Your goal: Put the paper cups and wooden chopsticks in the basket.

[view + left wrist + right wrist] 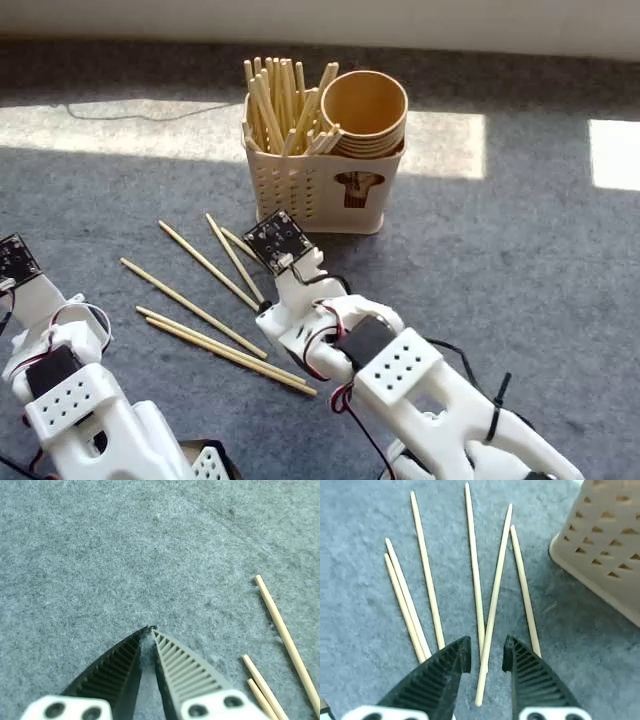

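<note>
Right pincer (487, 650) spread, astride chopstick (495, 595) at middle of surface (355, 645); basket (605, 545) near, toward far edge. Left pincer (151, 631) pressed together. We judge: neighbour stick (474, 565) just beside; closing could catch both.

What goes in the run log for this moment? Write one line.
paper cups: in basket | loose chopsticks: six on carpet | right gripper: open, fingers straddling one | left gripper: shut over carpet
</note>
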Controlling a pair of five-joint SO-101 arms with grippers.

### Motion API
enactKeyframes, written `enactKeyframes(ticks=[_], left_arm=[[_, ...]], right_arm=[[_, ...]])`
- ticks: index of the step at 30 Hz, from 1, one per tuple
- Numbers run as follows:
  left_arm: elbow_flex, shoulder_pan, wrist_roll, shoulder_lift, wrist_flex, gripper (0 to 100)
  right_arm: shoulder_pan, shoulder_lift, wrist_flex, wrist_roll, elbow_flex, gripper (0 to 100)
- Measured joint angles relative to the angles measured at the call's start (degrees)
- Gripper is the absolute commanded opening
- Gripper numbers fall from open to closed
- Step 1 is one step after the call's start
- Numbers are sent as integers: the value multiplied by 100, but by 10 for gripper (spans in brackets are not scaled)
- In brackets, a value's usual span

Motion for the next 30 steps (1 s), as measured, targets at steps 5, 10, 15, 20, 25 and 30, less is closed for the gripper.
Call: enactKeyframes(ticks=[5, 10, 15, 20, 25, 30], left_arm=[[0, 0, 0, 0, 0, 5], [0, 0, 0, 0, 0, 5], [0, 0, 0, 0, 0, 5], [0, 0, 0, 0, 0, 5], [0, 0, 0, 0, 0, 5], [0, 0, 0, 0, 0, 5]], right_arm=[[0, 1213, -26, 9, -360, 117], [-79, 2259, -26, 9, -1055, 117], [-211, 3156, -26, 9, -1670, 117], [-211, 3877, -26, 9, -2154, 116], [-141, 4246, -26, 9, -2347, 46], [-79, 4290, -35, 18, -2347, 5]])
